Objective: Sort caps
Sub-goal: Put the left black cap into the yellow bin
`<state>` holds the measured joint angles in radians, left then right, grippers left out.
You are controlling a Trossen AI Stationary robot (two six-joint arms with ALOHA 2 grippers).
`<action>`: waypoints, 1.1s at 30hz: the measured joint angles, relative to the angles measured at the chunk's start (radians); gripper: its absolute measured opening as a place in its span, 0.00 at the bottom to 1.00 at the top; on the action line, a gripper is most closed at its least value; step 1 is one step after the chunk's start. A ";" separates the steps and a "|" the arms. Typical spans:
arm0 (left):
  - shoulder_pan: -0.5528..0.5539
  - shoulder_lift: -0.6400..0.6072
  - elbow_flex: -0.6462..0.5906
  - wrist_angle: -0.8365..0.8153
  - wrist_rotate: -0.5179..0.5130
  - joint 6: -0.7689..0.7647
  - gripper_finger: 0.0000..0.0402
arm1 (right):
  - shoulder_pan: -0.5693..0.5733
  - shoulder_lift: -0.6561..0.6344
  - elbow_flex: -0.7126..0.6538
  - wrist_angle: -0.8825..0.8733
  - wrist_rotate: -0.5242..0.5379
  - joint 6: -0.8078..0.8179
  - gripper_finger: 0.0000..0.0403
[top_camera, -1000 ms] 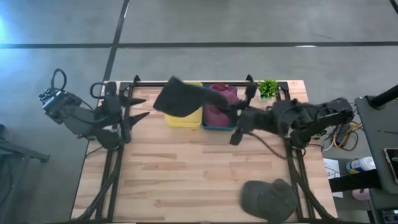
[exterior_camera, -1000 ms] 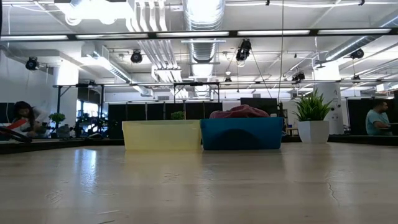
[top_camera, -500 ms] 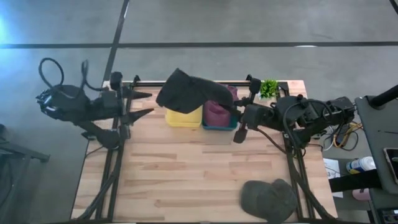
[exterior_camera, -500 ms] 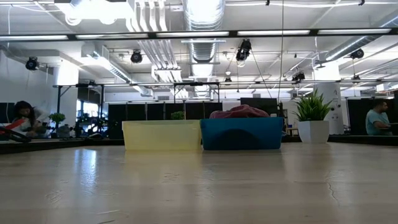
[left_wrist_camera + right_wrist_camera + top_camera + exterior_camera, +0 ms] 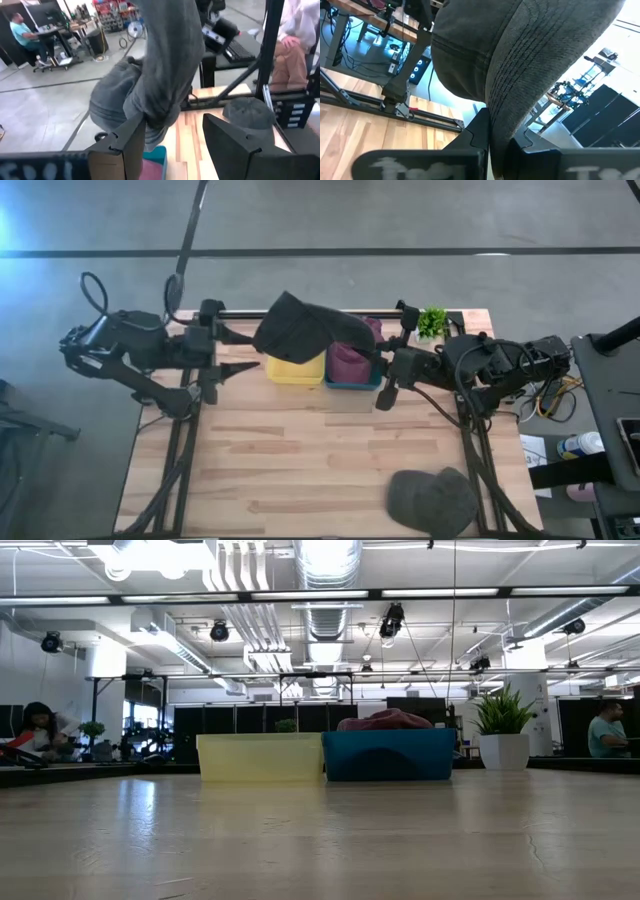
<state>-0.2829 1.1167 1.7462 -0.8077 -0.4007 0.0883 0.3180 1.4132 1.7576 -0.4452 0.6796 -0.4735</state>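
My right gripper [image 5: 378,365] is shut on a dark olive-grey cap [image 5: 302,330] and holds it in the air over the yellow bin [image 5: 295,370]. My left gripper [image 5: 252,350] is open and stands just left of that cap, fingers level and pointing at it; whether it touches the cap I cannot tell. In the left wrist view the cap [image 5: 160,75] hangs before the open fingers. A maroon cap [image 5: 350,360] lies heaped in the teal bin [image 5: 388,755]. A second olive-grey cap [image 5: 432,498] rests on the table near its near right corner. My right gripper pinches the cap between its two fingers at a stitched, ribbed part that looks like the brim [image 5: 512,100]. The fingers come level from the table's right. The cap is lifted clear, and its crown [image 5: 462,55] reaches out beyond the fingertips toward the table's left.
Both bins stand side by side at the table's far edge, with a small potted plant [image 5: 431,322] to their right. Bare wooden tabletop [image 5: 300,460] spreads across the middle and near left. People sit in the room beyond the table.
My left gripper has moved toward the table's right, closing on the held cap, and stayed open. The right gripper has drawn back a little toward the right and far edge, carrying the cap with it; the cap remains lifted over the bins.
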 joint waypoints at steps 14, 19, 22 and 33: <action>0.024 0.035 0.000 0.026 -0.019 0.070 0.48 | 0.000 0.000 0.000 -0.023 -0.002 0.003 0.04; 0.029 0.007 0.000 0.024 -0.042 0.071 0.48 | 0.000 0.000 0.000 -0.024 -0.002 0.002 0.04; 0.029 0.001 0.000 0.024 -0.038 0.064 0.48 | 0.000 0.000 0.000 -0.023 -0.002 -0.001 0.04; 0.058 0.076 -0.002 0.034 -0.003 0.099 0.48 | 0.000 0.000 0.000 -0.023 -0.002 0.008 0.04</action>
<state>-0.2249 1.1925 1.7443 -0.7733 -0.4041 0.1870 0.3180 1.4132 1.7576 -0.4686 0.6777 -0.4659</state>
